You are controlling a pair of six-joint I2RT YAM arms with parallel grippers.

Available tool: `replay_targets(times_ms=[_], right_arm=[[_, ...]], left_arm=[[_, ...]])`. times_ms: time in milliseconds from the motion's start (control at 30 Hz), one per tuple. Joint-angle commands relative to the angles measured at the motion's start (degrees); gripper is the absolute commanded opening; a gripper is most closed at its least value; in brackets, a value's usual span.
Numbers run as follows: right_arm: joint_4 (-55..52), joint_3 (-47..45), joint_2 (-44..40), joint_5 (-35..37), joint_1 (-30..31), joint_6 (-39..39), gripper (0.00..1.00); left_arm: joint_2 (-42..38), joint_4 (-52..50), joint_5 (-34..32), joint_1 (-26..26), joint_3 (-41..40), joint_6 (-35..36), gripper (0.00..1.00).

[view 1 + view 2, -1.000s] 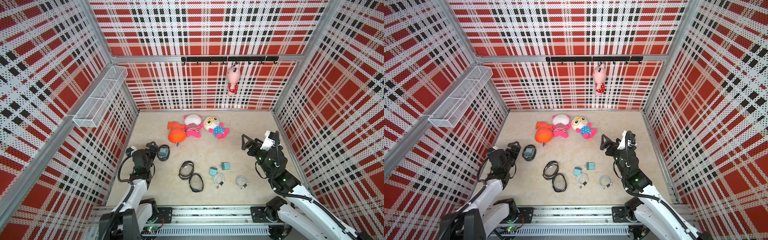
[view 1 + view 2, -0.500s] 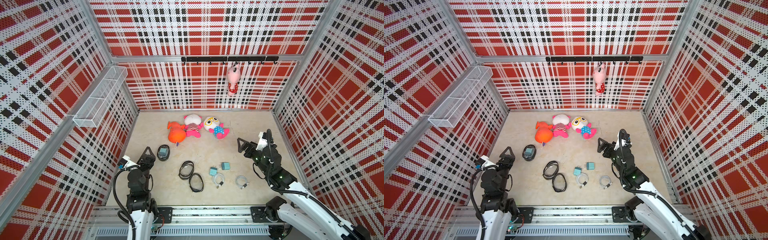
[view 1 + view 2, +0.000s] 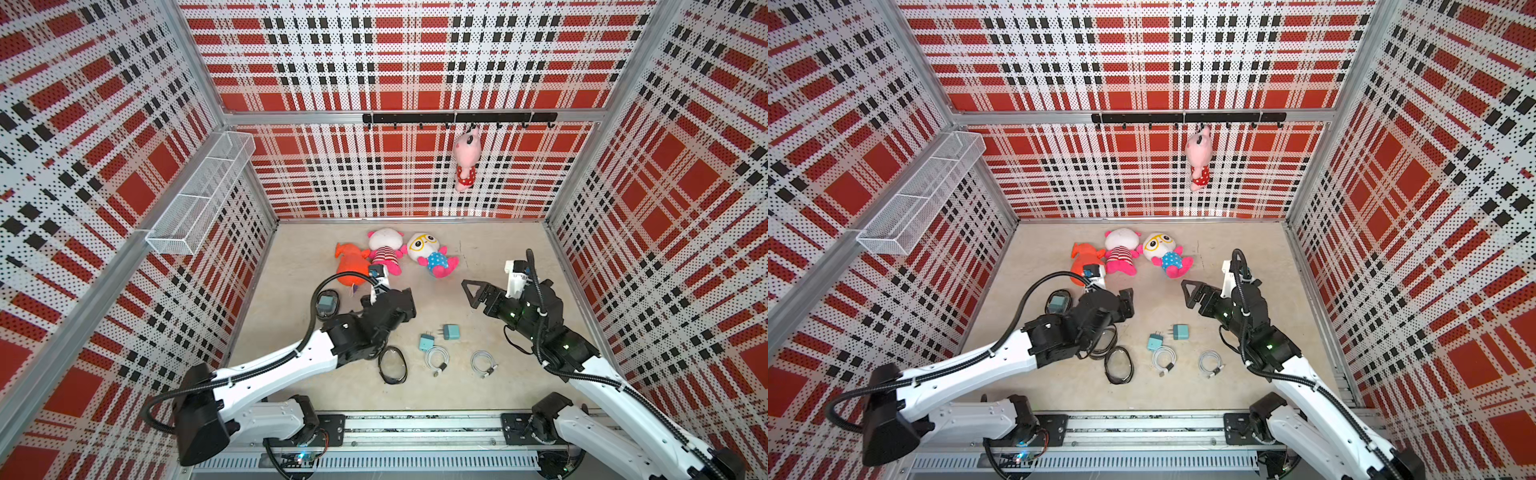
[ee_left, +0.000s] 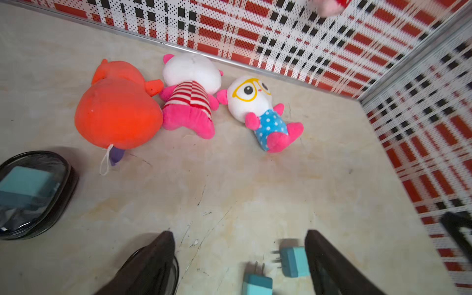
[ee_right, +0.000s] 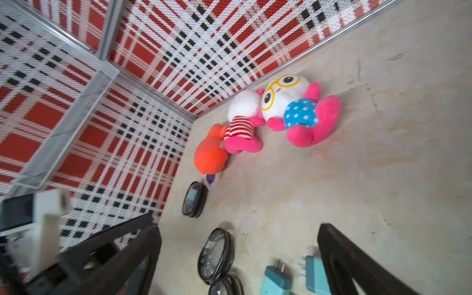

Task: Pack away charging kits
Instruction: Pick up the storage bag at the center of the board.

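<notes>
Two teal plug adapters [image 3: 451,331] [image 3: 426,341] lie on the floor at the middle front, with two coiled white cables [image 3: 437,358] [image 3: 483,362] just in front of them. A third teal adapter [image 4: 25,181] sits inside a black oval case [image 3: 327,302] at the left. My left gripper [image 3: 405,305] hovers open, left of and behind the loose adapters, holding nothing. The left wrist view shows both adapters [image 4: 293,261] [image 4: 256,284] below its spread fingers. My right gripper [image 3: 469,291] is open and empty, above the floor behind and right of the adapters.
A black oval case [image 3: 392,365] lies left of the cables, and another is mostly hidden under my left arm. Three plush toys [image 3: 384,251] lie near the back wall. A pink plush [image 3: 467,160] hangs from the hook rail. A wire basket [image 3: 203,195] is on the left wall.
My left arm has swung from the left wall out over the cases toward the middle, its jaws narrowing slightly. My right gripper has drifted a little left.
</notes>
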Motion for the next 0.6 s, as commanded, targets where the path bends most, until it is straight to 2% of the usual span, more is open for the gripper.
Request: replay_targets(times_ms=[0,267,567], right_arm=[[1.6,-0.7,-1.4,-10.1,0.3,8.0,1.00],[2.9,-1.3,-5.8,-9.2,0.7,11.5,1.00],[3.4,-3.0,-10.7,-7.7,0.7,11.3,1.00]], left_arm=[[-0.2,-12.8,-5.8,-0.7,-1.5,-1.8,0.84],[-3.1,-2.8,10.5,10.9,-9.0,5.2,0.81],[3.4,-1.7,13.3,11.5,-8.2,7.8,0.78]])
